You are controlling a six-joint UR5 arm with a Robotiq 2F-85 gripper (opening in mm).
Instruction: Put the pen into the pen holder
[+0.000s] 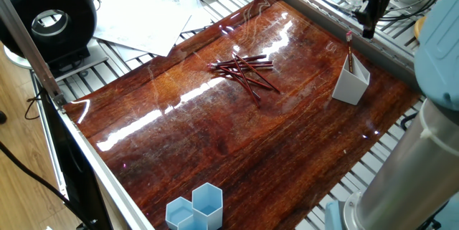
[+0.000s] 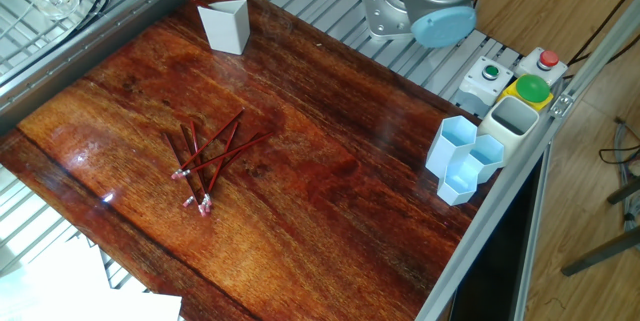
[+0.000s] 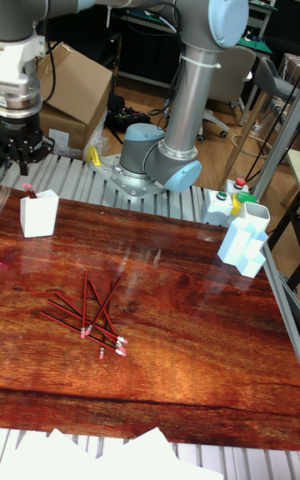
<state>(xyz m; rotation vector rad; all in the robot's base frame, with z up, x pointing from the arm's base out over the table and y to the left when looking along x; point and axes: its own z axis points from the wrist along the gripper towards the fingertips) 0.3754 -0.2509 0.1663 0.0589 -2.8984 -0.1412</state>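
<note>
With the hand [image 3: 23, 165] empty above the pen holder [image 3: 39, 212], its pen [image 1: 349, 53] leans and might tip the holder.

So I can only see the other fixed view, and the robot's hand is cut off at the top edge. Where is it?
Observer: In the tall fixed view the gripper hangs higher than the pen holder, close by it but not touching it.
Operator: Is the pen really inside? I only see a pink tip.
Observer: Yes. In one fixed view the pen stands leaning in the holder, with its top end poking over the rim.
Operator: Is the hand holding another pen?
Observer: No pen shows in it, though I cannot tell whether it is open or shut.
</note>
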